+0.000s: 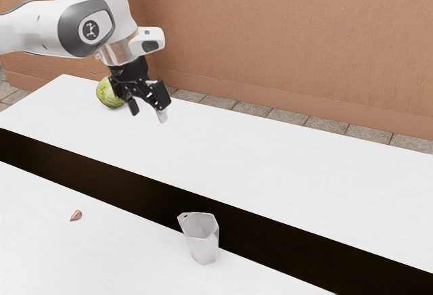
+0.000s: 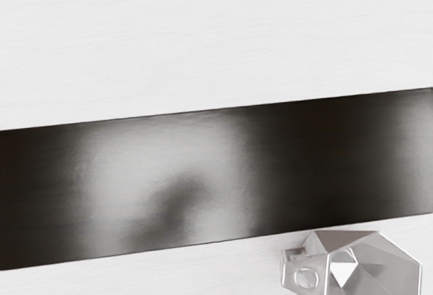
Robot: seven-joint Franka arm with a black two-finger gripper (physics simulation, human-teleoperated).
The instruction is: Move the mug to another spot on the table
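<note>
A white faceted mug (image 1: 199,237) stands upright on the near white surface, close to the dark strip (image 1: 135,187) that crosses the table. Its small handle points toward the exterior view's left. My gripper (image 1: 147,108) hangs open and empty well above the far white surface, up and to the left of the mug in the exterior view. In the wrist view the mug (image 2: 358,264) appears from above, with its handle (image 2: 301,276) beside it, just past the dark strip (image 2: 203,187).
A green round object (image 1: 108,92) lies on the far surface right behind my hand. A small reddish-brown piece (image 1: 76,215) rests on the near surface at the exterior view's left. A brown wall rises behind the table.
</note>
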